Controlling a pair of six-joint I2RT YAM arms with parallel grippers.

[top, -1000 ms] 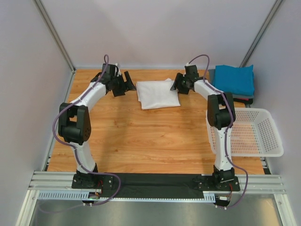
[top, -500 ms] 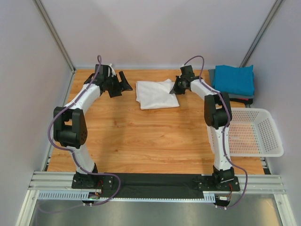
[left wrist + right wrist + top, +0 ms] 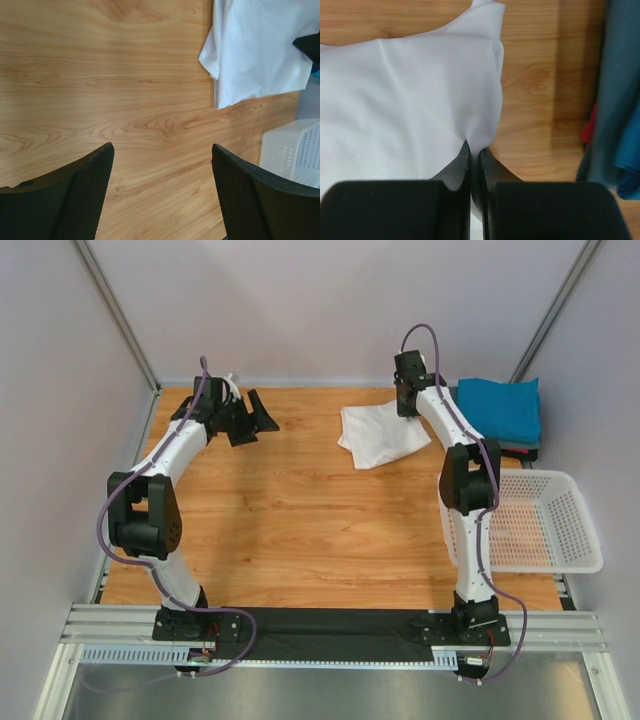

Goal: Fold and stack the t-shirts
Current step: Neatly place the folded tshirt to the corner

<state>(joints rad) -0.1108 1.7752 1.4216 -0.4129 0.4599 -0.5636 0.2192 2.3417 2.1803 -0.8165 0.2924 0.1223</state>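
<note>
Smooth white t-shirt (image 3: 395, 100), apparently folded, pinched.

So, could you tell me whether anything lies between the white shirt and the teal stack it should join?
Nothing visible does. The right claw is shut on the white shirt, and only bare table lies between it and the teal stack.

The white t-shirt (image 3: 385, 435) is matt cloth, the table (image 3: 300, 510) smooth grained wood, the basket (image 3: 585, 525) plastic mesh.
</note>
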